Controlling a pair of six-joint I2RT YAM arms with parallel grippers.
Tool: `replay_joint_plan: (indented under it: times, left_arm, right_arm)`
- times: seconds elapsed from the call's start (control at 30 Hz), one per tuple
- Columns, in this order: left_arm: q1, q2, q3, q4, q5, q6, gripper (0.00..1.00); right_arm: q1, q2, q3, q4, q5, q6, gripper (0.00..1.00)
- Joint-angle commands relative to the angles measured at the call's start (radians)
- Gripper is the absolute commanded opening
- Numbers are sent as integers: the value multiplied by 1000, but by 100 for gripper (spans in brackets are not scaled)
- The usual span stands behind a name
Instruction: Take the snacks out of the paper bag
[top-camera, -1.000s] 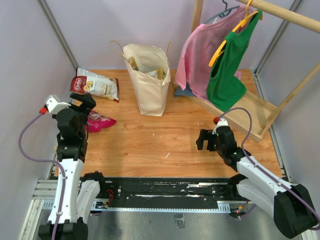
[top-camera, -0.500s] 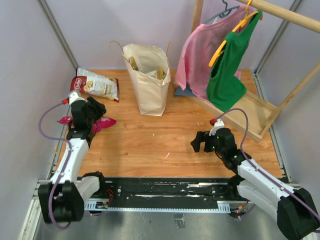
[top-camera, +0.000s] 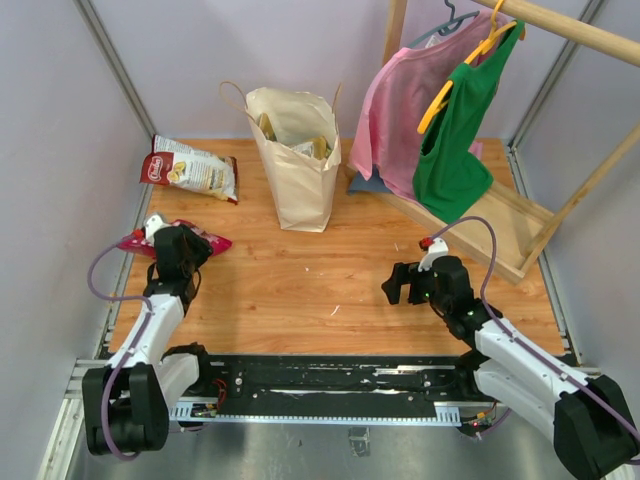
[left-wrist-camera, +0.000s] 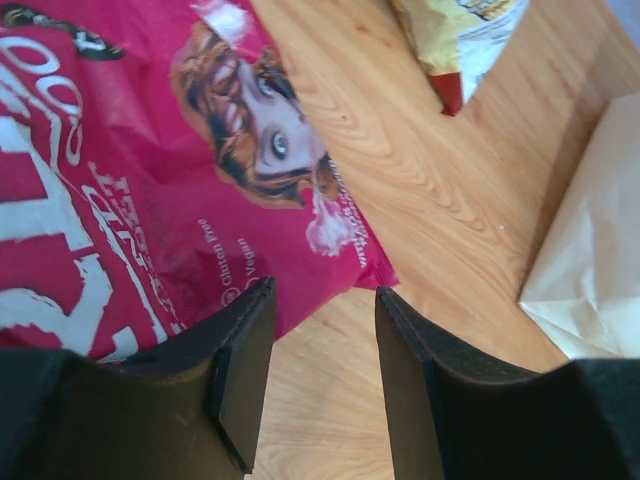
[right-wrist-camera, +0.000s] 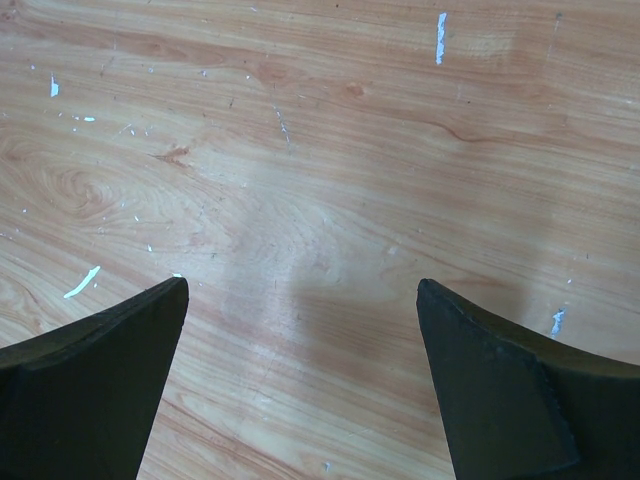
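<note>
The paper bag (top-camera: 300, 175) stands upright at the back middle of the table, and snack packets (top-camera: 316, 147) show in its open top. A red-white snack packet (top-camera: 190, 168) lies flat at the back left. A magenta snack packet (top-camera: 208, 240) lies on the table at the left, partly hidden under my left gripper (top-camera: 186, 246). In the left wrist view that gripper (left-wrist-camera: 322, 292) is open with the magenta packet's edge and bare wood between its fingers, the magenta packet (left-wrist-camera: 150, 170) lying just beyond its left finger. My right gripper (top-camera: 396, 284) hangs wide open over bare table (right-wrist-camera: 302, 287).
A wooden clothes rack (top-camera: 500, 225) with a pink shirt (top-camera: 395, 110) and a green shirt (top-camera: 455, 130) on hangers fills the back right. Walls close in both sides. The bag's corner (left-wrist-camera: 595, 260) and the red-white packet's end (left-wrist-camera: 460, 30) show in the left wrist view.
My left arm has folded down from a raised pose and its gripper has drawn back toward the near edge, low over the magenta packet. My right gripper shifted slightly left.
</note>
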Motion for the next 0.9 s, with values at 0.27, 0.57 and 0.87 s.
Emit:
replay_joint_plan:
  times: [0.27, 0.57, 0.87]
  left_arm:
    - [167, 33, -82, 71, 11, -145, 45]
    - [268, 87, -142, 166, 156, -189, 45]
    - [268, 188, -153, 273, 184, -201, 44]
  right_arm:
    - [10, -17, -10, 15, -15, -14, 99]
    - [10, -6, -7, 21, -23, -14, 98]
    - [10, 0, -8, 25, -19, -12, 99]
